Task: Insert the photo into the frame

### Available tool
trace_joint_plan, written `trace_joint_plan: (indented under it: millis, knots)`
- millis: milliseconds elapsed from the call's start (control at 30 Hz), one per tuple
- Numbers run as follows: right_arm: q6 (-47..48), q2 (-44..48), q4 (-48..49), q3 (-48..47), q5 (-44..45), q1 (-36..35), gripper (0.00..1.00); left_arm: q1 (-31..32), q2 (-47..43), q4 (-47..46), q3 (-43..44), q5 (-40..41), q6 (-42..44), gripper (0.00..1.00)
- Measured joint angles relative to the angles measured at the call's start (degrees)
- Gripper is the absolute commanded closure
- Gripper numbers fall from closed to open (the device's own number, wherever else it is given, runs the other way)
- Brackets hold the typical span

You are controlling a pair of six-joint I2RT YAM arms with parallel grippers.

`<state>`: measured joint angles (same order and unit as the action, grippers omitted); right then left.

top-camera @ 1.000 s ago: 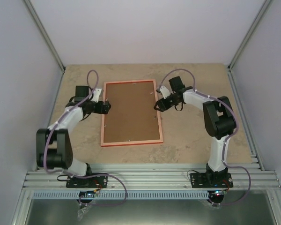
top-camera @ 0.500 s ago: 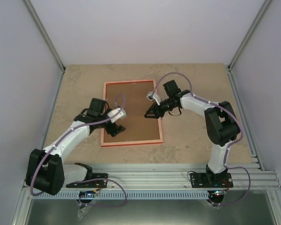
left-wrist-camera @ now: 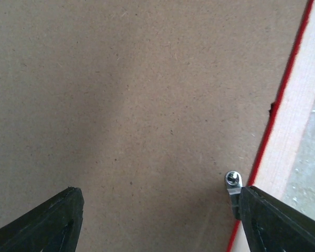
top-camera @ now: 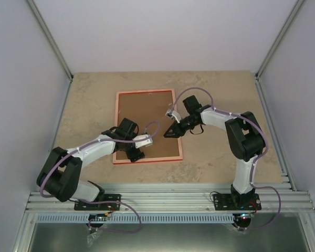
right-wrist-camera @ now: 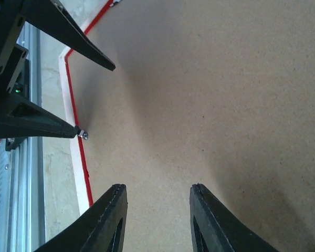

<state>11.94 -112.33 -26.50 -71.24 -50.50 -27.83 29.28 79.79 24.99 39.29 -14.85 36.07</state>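
- Both arms are swinging inward from the frame's (top-camera: 146, 91) side rails and are now hovering over the board (top-camera: 147, 115) lying inside it.
- The left gripper (left-wrist-camera: 161, 194) is hanging wide open and empty beside a clip (left-wrist-camera: 232, 181) on the frame's near rail.
- The right gripper (right-wrist-camera: 157, 191) is narrowing to roughly half open, gripping nothing.
- The photo is not showing; I cannot tell whether it is lying under the board.

From overhead, the left end effector (top-camera: 136, 153) covers a near-left patch of the board (top-camera: 147, 113), and its arm crosses the frame's (top-camera: 163, 159) left rail. The right end effector's (top-camera: 170, 132) gap is too small to judge there. Both wrist views cut their own fingers off at the bottom edge. A metal tab (left-wrist-camera: 232, 180) runs partly behind one finger. The board hides whatever lies beneath it.
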Motion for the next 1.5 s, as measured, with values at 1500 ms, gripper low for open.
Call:
trace_joint_plan:
  millis: [1500]
  knots:
    - [7.50,1.99,2.40,8.57,6.82,3.50,0.70,6.64,5.55,-1.55,3.26,5.31,-7.72,0.18]
